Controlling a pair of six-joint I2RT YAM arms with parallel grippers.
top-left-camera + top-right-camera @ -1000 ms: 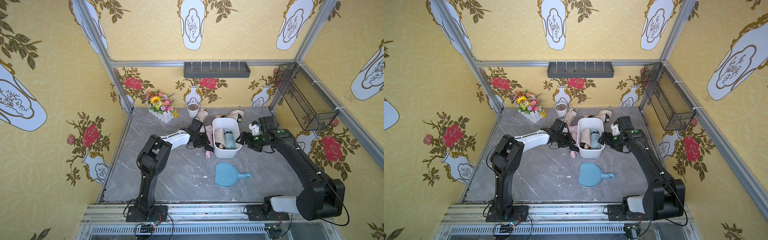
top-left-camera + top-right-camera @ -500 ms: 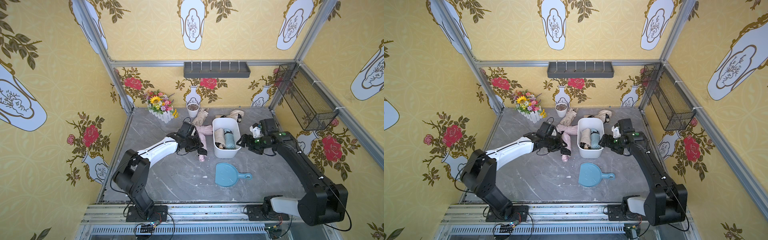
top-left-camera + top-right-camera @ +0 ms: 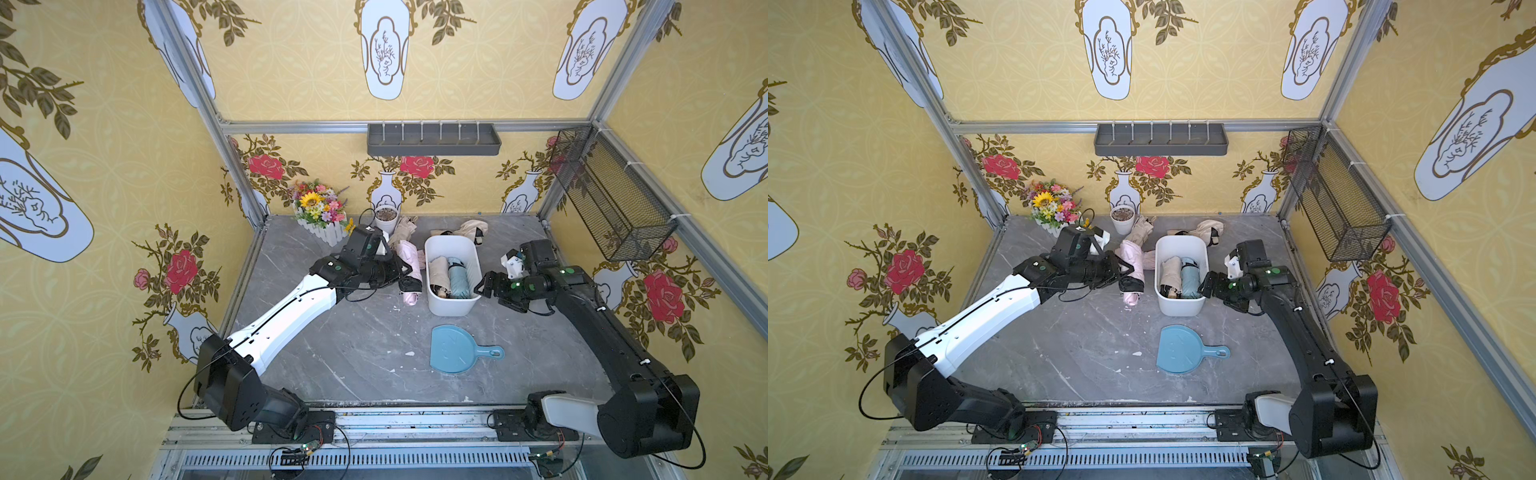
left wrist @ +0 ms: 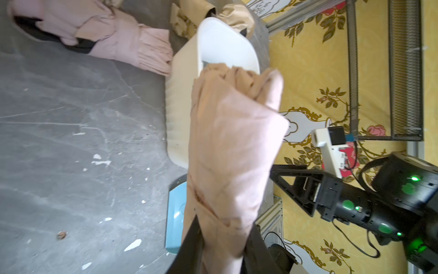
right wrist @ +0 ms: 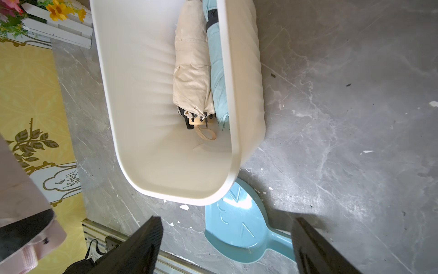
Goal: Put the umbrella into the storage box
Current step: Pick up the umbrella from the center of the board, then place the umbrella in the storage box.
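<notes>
My left gripper [image 3: 400, 272] [image 4: 222, 249] is shut on a folded pink umbrella [image 3: 410, 296] [image 3: 1131, 297] [image 4: 232, 142], held just left of the storage box. Its black-banded handle end [image 5: 26, 239] hangs above the table. The white storage box [image 3: 451, 307] [image 3: 1181, 308] [image 4: 180, 99] [image 5: 246, 71] holds a cream umbrella [image 5: 192, 71] and a light blue one [image 5: 216, 78]. My right gripper [image 3: 484, 286] [image 5: 225, 242] stands open and empty beside the box's right wall.
Another pink umbrella [image 4: 118, 40] lies on the table left of the box. Beige umbrellas [image 3: 401, 232] [image 3: 471, 228] lie at the back. A blue dustpan [image 3: 455, 349] sits in front of the box. Flowers [image 3: 320, 208], a white pot [image 3: 386, 216] and a mesh basket [image 3: 611, 195] line the walls.
The left arm has swung its elbow down and out to the left, keeping the pink umbrella beside the box; the handle end sits slightly farther back. The right arm has hardly moved.
</notes>
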